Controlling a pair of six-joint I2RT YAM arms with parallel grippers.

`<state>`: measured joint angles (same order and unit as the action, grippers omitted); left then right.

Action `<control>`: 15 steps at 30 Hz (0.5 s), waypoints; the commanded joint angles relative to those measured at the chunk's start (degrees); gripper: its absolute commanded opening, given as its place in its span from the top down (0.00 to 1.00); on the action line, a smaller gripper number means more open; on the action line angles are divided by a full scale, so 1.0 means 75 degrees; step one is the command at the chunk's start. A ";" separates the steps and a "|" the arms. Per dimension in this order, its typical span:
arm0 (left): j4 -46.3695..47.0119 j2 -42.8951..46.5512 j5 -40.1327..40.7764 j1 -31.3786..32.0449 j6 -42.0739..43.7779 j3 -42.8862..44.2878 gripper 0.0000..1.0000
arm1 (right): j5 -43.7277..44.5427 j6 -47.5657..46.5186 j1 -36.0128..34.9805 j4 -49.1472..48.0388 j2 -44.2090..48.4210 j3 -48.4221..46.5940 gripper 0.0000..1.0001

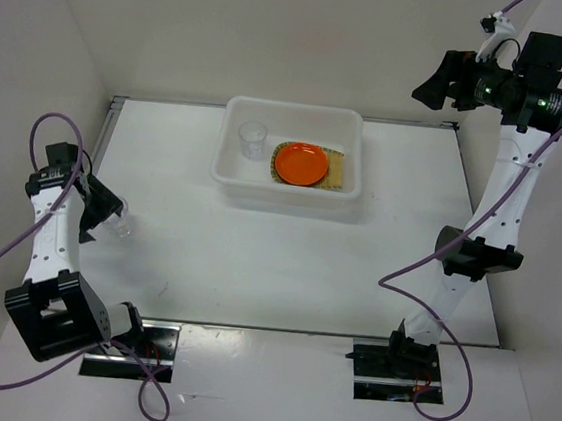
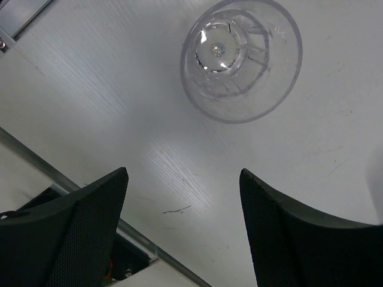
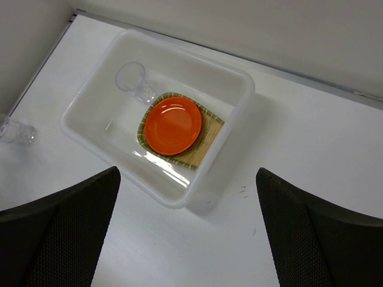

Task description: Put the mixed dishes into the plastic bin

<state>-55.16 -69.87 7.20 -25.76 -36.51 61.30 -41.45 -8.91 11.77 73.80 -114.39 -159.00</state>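
The plastic bin [image 1: 294, 105] stands at the back middle of the table. Inside it the orange plate [image 1: 301, 163] lies on the bamboo tray [image 1: 339, 174], and a clear cup [image 1: 251, 138] stands at the bin's left end. A second clear cup [image 1: 122, 222] sits on the table at the left. My left gripper [image 1: 105, 210] is open and empty just short of it. In the left wrist view the cup [image 2: 241, 60] lies ahead of the gripper [image 2: 182, 173], apart from the fingers. My right gripper [image 1: 433, 81] is open and empty, held high right of the bin [image 3: 242, 113]. No black plate shows.
A metal rail [image 2: 90, 191] runs along the table's left edge, close behind my left fingers. White walls enclose the table on the left, back and right. In the right wrist view the table cup [image 3: 15, 130] shows at the far left.
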 commanded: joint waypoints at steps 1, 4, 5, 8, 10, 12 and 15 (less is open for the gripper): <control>0.0616 0.0036 0.0258 -0.0081 -0.0171 0.0100 0.18 | -0.0273 0.0051 -0.0046 0.0039 0.0088 -0.0175 0.01; 0.0616 -0.0387 0.0259 -0.0386 -0.0171 0.0030 0.18 | -0.0274 0.0051 -0.0046 0.0039 0.0018 -0.0257 0.01; 0.0685 -0.0457 0.0259 -0.0629 -0.0171 0.0030 0.18 | -0.0274 0.0051 -0.0046 0.0039 0.0017 -0.0257 0.01; 0.0955 -0.0727 -0.0091 -0.1087 -0.0019 -0.0051 0.18 | -0.0274 0.0051 -0.0046 0.0039 0.0017 -0.0328 0.01; 0.1061 -0.0973 -0.0174 -0.1252 0.0074 -0.0052 0.18 | -0.0274 0.0051 -0.0046 0.0039 0.0017 -0.0328 0.01; 0.1260 -0.1206 -0.0280 -0.1347 0.0075 -0.0052 0.19 | -0.0274 0.0051 -0.0046 0.0039 0.0017 -0.0328 0.01; 0.1622 -0.1512 -0.0444 -0.1347 0.0262 -0.0052 0.19 | -0.0274 0.0051 -0.0046 0.0039 0.0017 -0.0328 0.01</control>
<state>-47.05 -79.48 6.42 -35.79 -36.12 61.17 -42.48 -8.84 11.77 73.80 -114.41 -159.44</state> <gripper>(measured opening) 0.811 0.985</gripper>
